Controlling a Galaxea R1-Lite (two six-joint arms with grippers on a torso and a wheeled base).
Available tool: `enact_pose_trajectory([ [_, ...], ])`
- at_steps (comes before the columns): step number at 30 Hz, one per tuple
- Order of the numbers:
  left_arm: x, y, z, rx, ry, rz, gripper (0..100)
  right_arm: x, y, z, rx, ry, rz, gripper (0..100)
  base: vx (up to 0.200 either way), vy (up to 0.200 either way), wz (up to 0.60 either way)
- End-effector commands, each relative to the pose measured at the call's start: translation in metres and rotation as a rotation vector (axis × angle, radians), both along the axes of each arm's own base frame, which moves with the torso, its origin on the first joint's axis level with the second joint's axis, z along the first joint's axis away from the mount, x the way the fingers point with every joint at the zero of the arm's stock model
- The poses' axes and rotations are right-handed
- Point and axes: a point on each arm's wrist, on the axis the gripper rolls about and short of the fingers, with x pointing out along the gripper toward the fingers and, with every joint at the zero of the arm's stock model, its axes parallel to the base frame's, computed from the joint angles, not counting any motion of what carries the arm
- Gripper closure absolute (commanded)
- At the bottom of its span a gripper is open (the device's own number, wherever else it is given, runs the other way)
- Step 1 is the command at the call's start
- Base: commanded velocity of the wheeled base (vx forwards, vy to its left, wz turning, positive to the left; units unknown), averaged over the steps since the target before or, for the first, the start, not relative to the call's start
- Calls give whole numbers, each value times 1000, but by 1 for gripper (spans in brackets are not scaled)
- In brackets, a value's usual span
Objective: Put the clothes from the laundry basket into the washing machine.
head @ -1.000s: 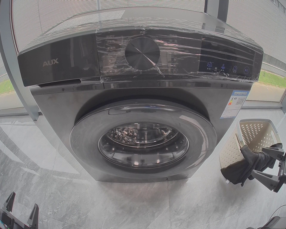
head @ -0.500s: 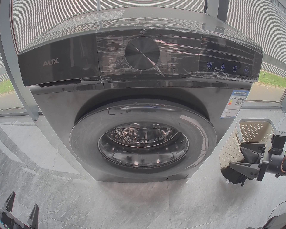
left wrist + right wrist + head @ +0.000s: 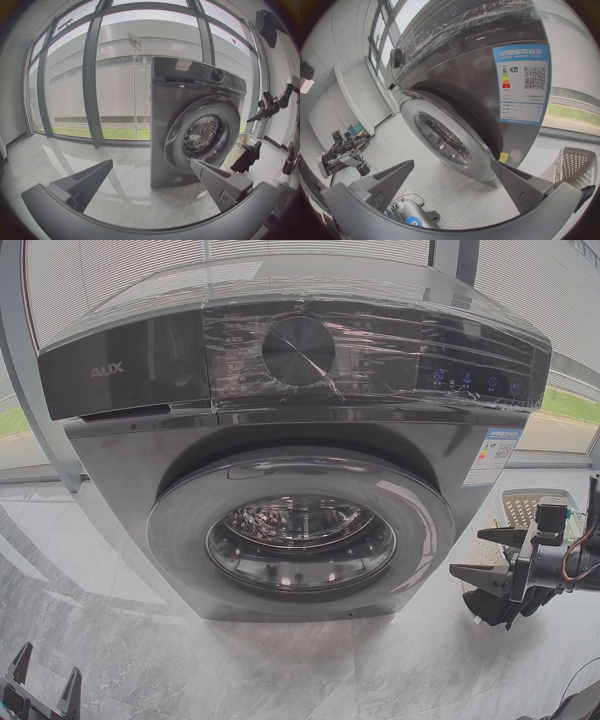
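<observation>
Door (image 3: 300,534): closed; you likely need it open first.
Right gripper (image 3: 467,551): jaws spread, empty, beside the door's right edge. Catch that rim squarely and pull gently.
Clothes (image 3: 490,610): dark, draped over the laundry basket (image 3: 531,497) rim.
Left gripper (image 3: 50,660): spread, empty, low.

Washing machine (image 3: 125,477): logo lettering (image 3: 106,370), control panel's (image 3: 375,352) left end; energy label (image 3: 494,459) with colour bars and QR code (image 3: 504,452), front's upper right corner; lit icons (image 3: 478,382), panel's right end

Glossy metal washing machine (image 3: 300,446), perforated plastic basket (image 3: 531,502)
</observation>
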Motion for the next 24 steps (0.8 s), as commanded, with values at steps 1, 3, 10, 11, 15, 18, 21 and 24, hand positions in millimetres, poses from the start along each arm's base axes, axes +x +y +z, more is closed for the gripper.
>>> enact_pose_trajectory([
  [1, 0, 0, -5, -1, -1, -1, 0, 12, 6, -2, -8, 22, 8, 0, 0, 0, 0],
  [3, 0, 0, -5, -1, -1, -1, 0, 15, 8, -4, -11, 30, 12, 0, 0, 0, 0],
  [10, 0, 0, -5, -1, -1, -1, 0, 37, 15, -2, -13, 10, -17, 0, 0, 0, 0],
  [11, 0, 0, -5, -1, -1, -1, 0, 40, 16, -2, -11, 5, -17, 0, 0, 0, 0],
  [15, 0, 0, -5, -1, -1, -1, 0, 47, 19, -4, -17, 7, -27, 0, 0, 0, 0],
  [18, 0, 0, -5, -1, -1, -1, 0, 47, 25, -7, -25, 16, -16, 0, 0, 0, 0],
  [21, 0, 0, -5, -1, -1, -1, 0, 46, 28, -10, -29, 29, -4, 0, 0, 0, 0],
  [24, 0, 0, -5, -1, -1, -1, 0, 45, 32, -14, -30, 48, 11, 0, 0, 0, 0],
])
